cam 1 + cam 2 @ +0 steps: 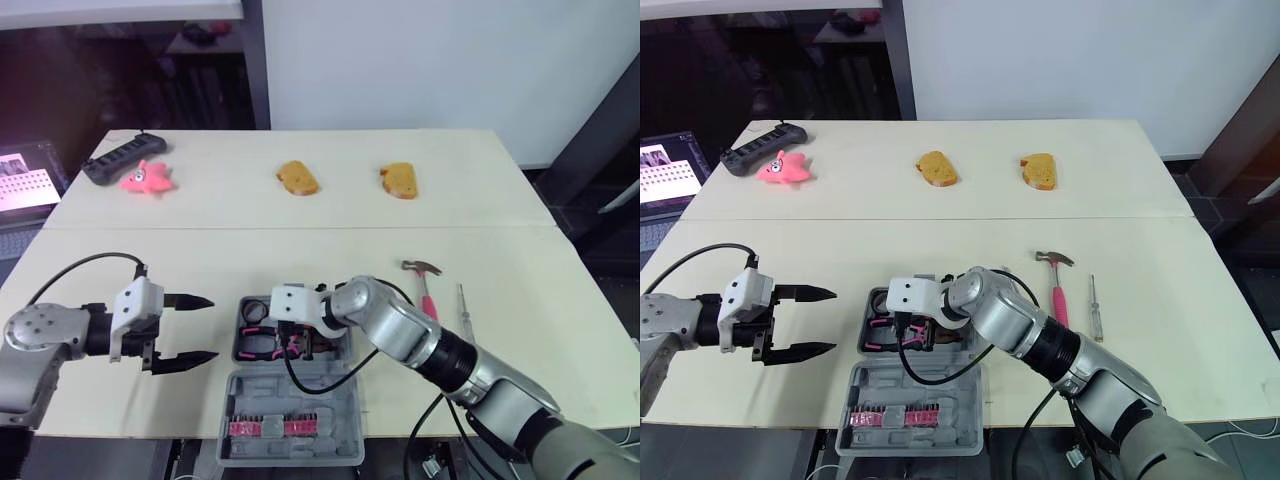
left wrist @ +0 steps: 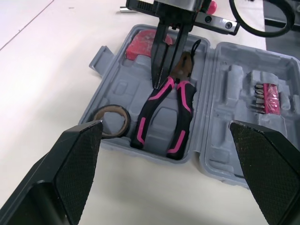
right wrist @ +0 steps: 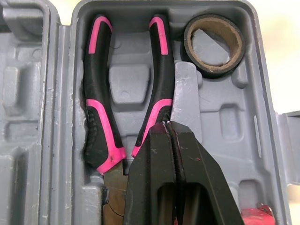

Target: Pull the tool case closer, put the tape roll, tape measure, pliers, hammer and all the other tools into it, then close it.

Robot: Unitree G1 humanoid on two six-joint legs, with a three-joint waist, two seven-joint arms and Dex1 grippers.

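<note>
Grey case [image 1: 300, 395] lies open, pink-black pliers [image 2: 164, 108] + tape roll [image 2: 112, 123] inside; I see R tool [image 3: 169, 129] together, L tool [image 1: 212, 328] apart.

Pale table [image 1: 300, 235], white wall [image 1: 430, 60], perhaps dark shelving [image 1: 150, 85].

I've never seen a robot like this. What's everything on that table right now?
table: 1, cream, under everything
tool case: 1, grey, open at near edge
pliers: 1, black-pink, in the case
tape roll: 1, dark, in the case beside pliers
red tool: 1, in the case, kind unclear
bit strip: 1, pink, in the case's near half
hammer: 1, pink handle, right of case
screwdriver: 1, slim, right of hammer
bread-like pieces: 2, orange-brown, far side
toy: 1, pink, far left
power strip: 1, black, beside toy
left gripper: 1, black, open, left of case
right gripper: 1, black, shut, above pliers
</note>
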